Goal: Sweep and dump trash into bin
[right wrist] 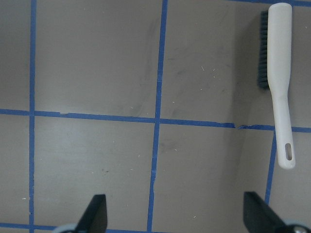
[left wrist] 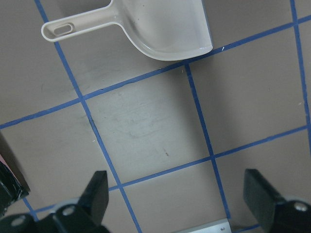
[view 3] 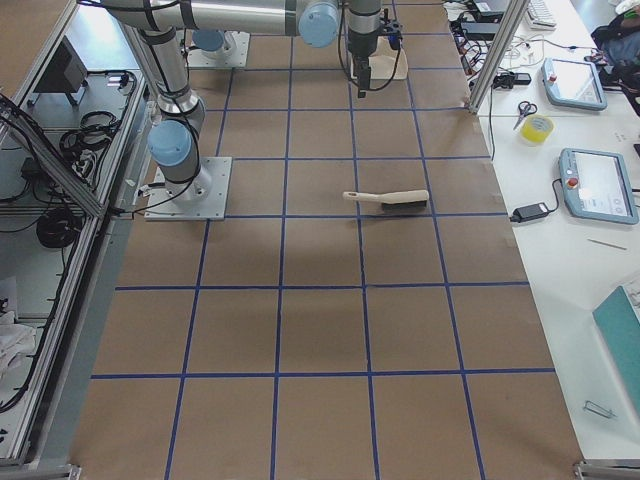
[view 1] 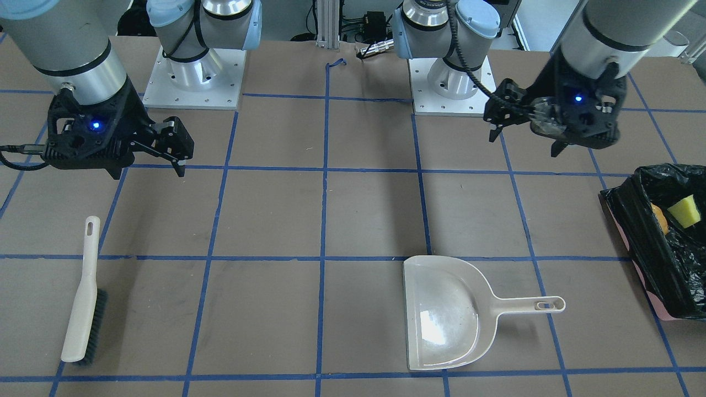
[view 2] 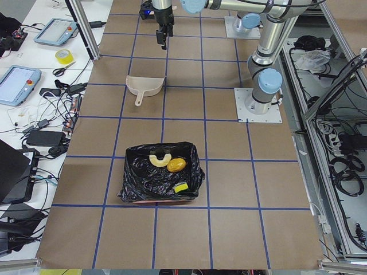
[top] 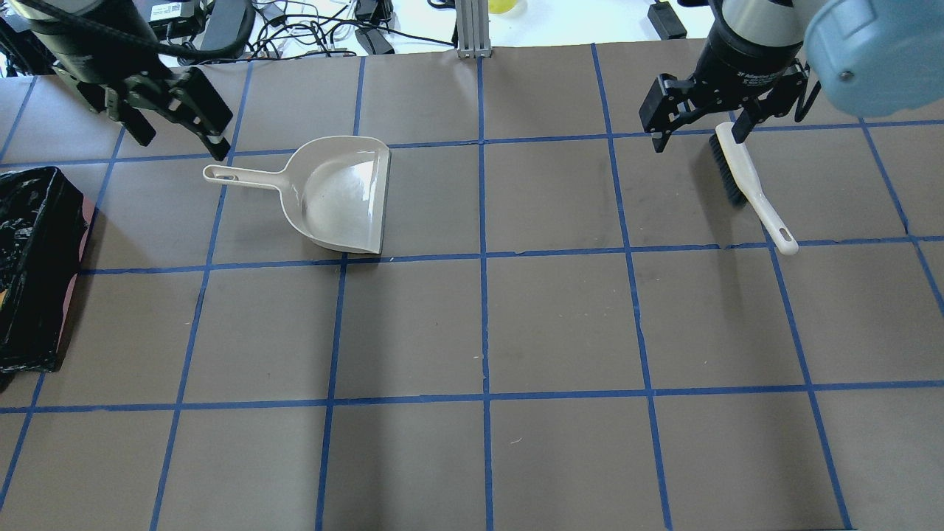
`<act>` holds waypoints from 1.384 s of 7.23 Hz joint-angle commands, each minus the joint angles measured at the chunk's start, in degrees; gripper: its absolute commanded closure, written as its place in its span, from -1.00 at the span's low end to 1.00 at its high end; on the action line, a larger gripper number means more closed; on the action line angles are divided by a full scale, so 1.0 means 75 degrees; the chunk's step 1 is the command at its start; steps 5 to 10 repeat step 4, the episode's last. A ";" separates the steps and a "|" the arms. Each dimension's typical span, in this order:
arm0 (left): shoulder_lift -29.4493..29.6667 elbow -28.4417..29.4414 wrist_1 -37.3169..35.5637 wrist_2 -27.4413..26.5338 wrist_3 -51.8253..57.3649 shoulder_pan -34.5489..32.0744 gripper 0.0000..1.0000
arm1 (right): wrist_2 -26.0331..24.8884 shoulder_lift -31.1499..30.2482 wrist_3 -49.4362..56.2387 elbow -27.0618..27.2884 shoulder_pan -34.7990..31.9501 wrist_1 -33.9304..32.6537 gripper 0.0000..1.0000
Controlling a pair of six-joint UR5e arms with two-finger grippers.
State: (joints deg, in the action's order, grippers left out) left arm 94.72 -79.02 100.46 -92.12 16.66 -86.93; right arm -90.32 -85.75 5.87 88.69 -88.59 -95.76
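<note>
One dustpan (view 1: 441, 314), one brush (view 1: 83, 298), one bin (view 1: 634, 220), three trash pieces (view 2: 176, 165), two arms (view 1: 66, 44).

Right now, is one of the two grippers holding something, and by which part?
Nothing is held. The left gripper and the right gripper are open and empty; the dustpan and the brush lie on the table.
</note>
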 commanded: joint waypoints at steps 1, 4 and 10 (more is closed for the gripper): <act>-0.0125 -0.0280 -0.0315 -0.0081 -0.1769 -0.0654 -1.00 | -0.0027 0.0007 0.0038 0.0011 0.0000 -0.0029 -1.00; -0.0266 -0.0375 -0.0596 -0.0057 -0.2128 -0.0655 -1.00 | -0.0050 0.0007 0.0061 0.0011 0.0000 -0.0110 -1.00; -0.0266 -0.0375 -0.0596 -0.0057 -0.2128 -0.0655 -1.00 | -0.0050 0.0007 0.0061 0.0011 0.0000 -0.0110 -1.00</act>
